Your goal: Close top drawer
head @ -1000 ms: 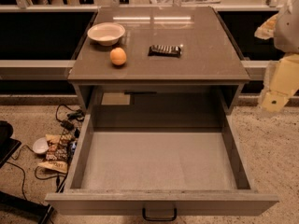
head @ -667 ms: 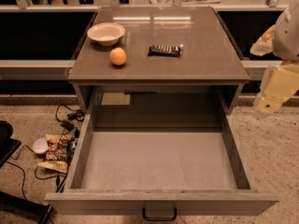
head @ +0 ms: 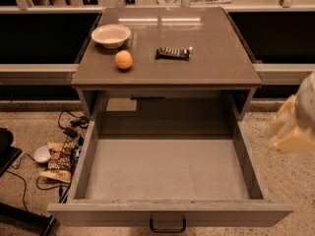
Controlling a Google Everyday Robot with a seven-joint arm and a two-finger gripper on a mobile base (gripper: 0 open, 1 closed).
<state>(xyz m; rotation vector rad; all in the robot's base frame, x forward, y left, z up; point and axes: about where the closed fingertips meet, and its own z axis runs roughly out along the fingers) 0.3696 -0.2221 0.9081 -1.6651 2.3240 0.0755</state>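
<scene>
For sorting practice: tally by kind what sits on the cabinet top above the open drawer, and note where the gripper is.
Bowl: 1
Orange: 1
Dark snack packet: 1
Total: 3
Gripper: right edge, beside the open top drawer.

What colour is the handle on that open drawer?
Black handle, camera view; tool at the right edge.
</scene>
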